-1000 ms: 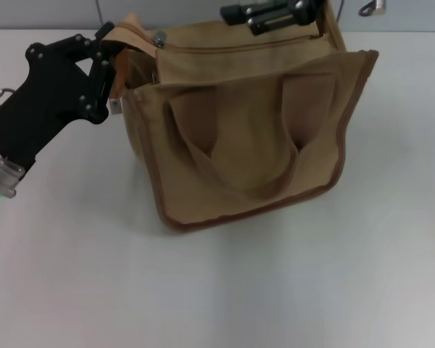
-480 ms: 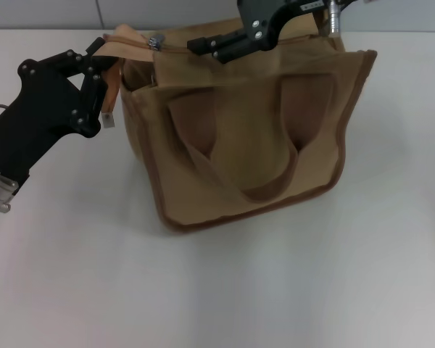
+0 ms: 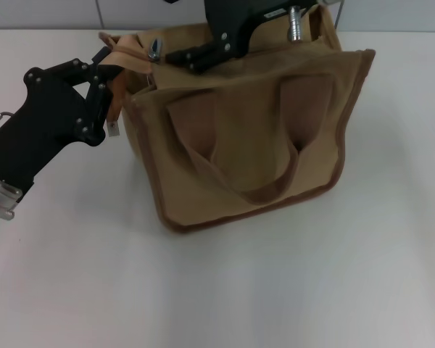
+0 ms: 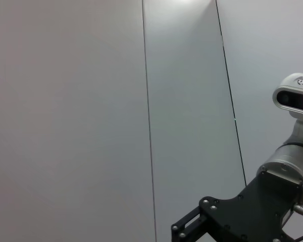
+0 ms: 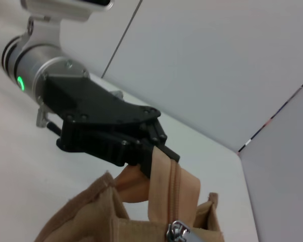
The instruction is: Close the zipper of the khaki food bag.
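Note:
The khaki food bag [image 3: 246,138] stands on the white table, handles hanging down its near side. Its zipper [image 3: 133,54] runs along the top panel, with the silver pull tab [image 3: 154,48] near the bag's left end. My left gripper [image 3: 107,85] is at the bag's left end, shut on the zipper's tape end; the right wrist view shows this grip [image 5: 147,151], the zipper [image 5: 173,186] and the pull tab [image 5: 175,232]. My right gripper [image 3: 178,61] hovers over the top panel, open, its tips just right of the pull tab. It hides part of the zipper.
The white table [image 3: 290,290] spreads in front of and beside the bag. A grey panelled wall [image 4: 91,101] stands behind. The left wrist view shows only that wall and my right arm [image 4: 242,217].
My right gripper has moved left and down along the bag's top, from above the middle to just beside the pull tab. My left gripper keeps its hold with a slight shift.

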Motion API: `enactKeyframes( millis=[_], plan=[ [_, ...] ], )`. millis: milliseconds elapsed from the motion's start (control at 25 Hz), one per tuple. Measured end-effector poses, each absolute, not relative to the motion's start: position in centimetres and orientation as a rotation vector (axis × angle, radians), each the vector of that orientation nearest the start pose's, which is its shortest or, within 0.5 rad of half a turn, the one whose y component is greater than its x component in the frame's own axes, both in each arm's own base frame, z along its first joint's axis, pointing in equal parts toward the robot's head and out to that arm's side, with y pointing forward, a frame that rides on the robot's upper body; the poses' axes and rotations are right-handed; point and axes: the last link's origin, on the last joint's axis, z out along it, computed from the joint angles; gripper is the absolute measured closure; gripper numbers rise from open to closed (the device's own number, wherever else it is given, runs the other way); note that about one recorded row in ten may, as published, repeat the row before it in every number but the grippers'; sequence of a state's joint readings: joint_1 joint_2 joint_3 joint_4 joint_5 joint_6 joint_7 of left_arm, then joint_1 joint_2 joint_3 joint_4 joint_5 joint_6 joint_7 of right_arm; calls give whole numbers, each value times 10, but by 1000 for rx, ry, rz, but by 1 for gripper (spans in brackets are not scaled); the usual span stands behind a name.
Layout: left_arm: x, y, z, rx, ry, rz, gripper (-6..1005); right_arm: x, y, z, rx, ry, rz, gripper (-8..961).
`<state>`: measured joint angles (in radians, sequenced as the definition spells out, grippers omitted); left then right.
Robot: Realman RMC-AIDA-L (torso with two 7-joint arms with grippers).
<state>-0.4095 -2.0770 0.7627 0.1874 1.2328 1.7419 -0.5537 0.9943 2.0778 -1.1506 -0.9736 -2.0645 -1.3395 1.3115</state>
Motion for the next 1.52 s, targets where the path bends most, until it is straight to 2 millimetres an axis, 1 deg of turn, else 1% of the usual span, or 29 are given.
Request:
enactKeyframes(
  millis=[160,200,560,680,920,1120,1320,1520],
  plan=[
    [-269,282,1,-2044,-155,-1240,954,30,417,-23,-2780,-777,198,228],
    [-269,282,1,-2047,-156,-1240,954,27,417,-27,-2773,-803,178,235],
    [-268,283,1,-2050,-159,-1245,953,18,411,-36,-2735,-901,136,294],
    [-267,283,1,-2051,-159,-1248,952,15,407,-38,-2729,-939,121,353],
    [-266,285,1,-2052,-160,-1249,952,11,401,-43,-2713,-1013,61,359],
    [-266,285,1,-2050,-159,-1249,951,9,397,-43,-2689,-1047,53,364],
    [-266,285,1,-2047,-159,-1252,951,8,396,-44,-2689,-1057,48,458],
    [-266,286,2,-2043,-162,-1254,950,9,395,-45,-2690,-1060,46,527]
  ],
)
